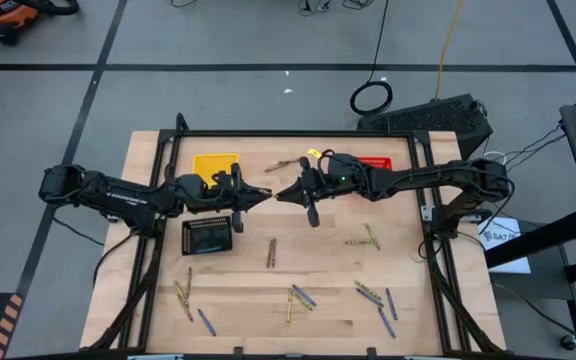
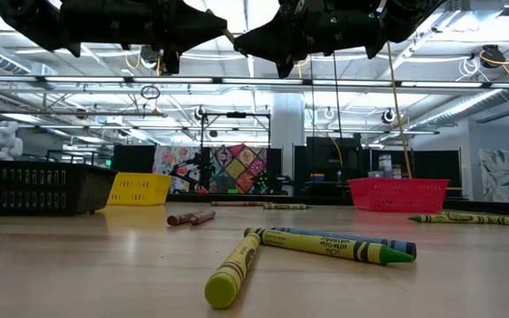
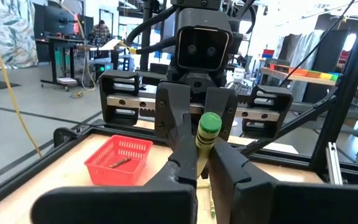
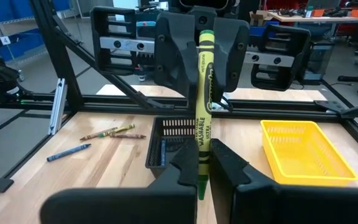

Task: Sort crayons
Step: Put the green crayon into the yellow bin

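Counts: 2 arms, 3 baskets, 1 crayon in the air, the rest on the table (image 1: 238,290).

- Baskets: yellow basket (image 1: 216,165) at the far edge left of centre, red basket (image 1: 376,162) at the far edge right of centre, black basket (image 1: 206,236) nearer, under the left arm.
- Red basket has 1 brownish crayon (image 3: 120,163) inside. Yellow looks empty from the right wrist. Can't tell what's in the black one.
- Loose crayons (image 1: 298,298): well over a dozen, mostly in the near half. Clusters overlap, so no exact count. Yellow-green, blue and brown are all mixed. A couple of brown ones (image 1: 286,163) lie between the yellow and red baskets.

Held crayon (image 4: 202,99): yellow-green, up in the air over mid-table, between the yellow and red baskets and well above the wood.

- Left gripper (image 3: 197,171): fingers closed down on one end of the held crayon.
- Right gripper (image 4: 202,165): fingers clamped tight on the other end.
- The grippers face each other tip to tip, with the crayon bridging them. Both have hold of it.
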